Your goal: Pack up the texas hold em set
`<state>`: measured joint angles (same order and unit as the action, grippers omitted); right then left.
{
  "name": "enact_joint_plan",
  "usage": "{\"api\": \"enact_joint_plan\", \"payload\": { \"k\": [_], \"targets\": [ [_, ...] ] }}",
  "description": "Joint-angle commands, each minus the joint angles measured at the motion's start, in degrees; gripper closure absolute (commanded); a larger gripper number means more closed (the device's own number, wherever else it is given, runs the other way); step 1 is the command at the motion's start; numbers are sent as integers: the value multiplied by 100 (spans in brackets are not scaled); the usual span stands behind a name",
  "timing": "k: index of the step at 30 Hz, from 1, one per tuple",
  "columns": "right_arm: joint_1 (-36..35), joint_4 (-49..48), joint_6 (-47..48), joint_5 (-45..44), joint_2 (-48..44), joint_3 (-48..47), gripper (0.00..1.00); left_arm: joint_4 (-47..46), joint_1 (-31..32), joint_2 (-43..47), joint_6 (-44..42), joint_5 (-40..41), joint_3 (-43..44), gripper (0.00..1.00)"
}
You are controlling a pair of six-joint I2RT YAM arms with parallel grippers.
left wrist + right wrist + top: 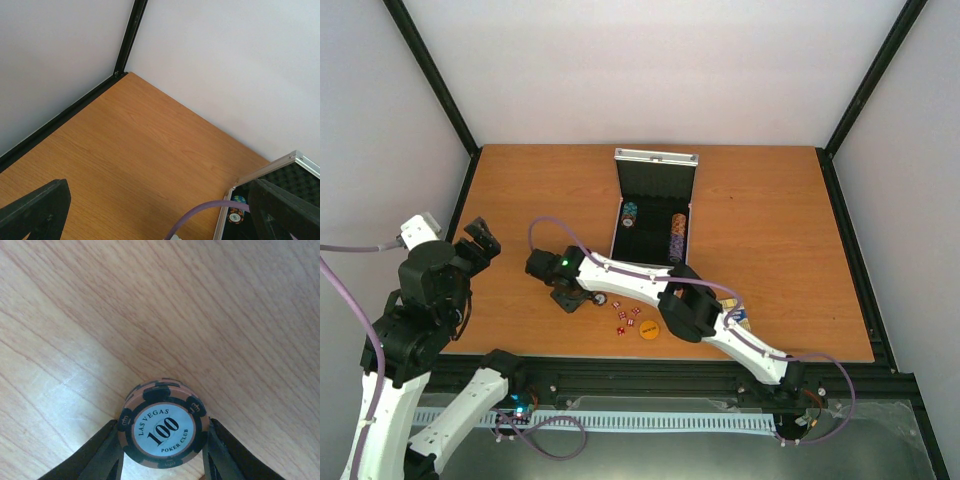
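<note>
Two arms at the table (770, 250); the right gripper (577, 296) is low over the wood, just left of the red dice (626, 318), its fingers (97, 457) closed against both sides of a striped poker chip (164, 427), face up; the left gripper (480, 243) hangs wide open, holding nothing, well apart; the silver case (655, 158) stands open at the back, chip rows (677, 238) inside; the orange disc (649, 329) lies beside the dice.

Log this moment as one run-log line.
left gripper open | right gripper gripping poker chip on table | case open, chips inside
</note>
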<state>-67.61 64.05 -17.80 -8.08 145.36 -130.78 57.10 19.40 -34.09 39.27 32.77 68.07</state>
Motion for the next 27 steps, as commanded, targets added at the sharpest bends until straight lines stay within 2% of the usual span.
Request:
{"api": "enact_joint_plan", "payload": {
  "k": [1, 27],
  "targets": [
    [77, 168, 125, -26, 114, 365, 97, 64, -24, 15, -26, 15, 22, 0],
    [659, -209, 222, 711, -997, 500, 97, 58, -23, -154, -40, -43, -30, 0]
  ]
}}
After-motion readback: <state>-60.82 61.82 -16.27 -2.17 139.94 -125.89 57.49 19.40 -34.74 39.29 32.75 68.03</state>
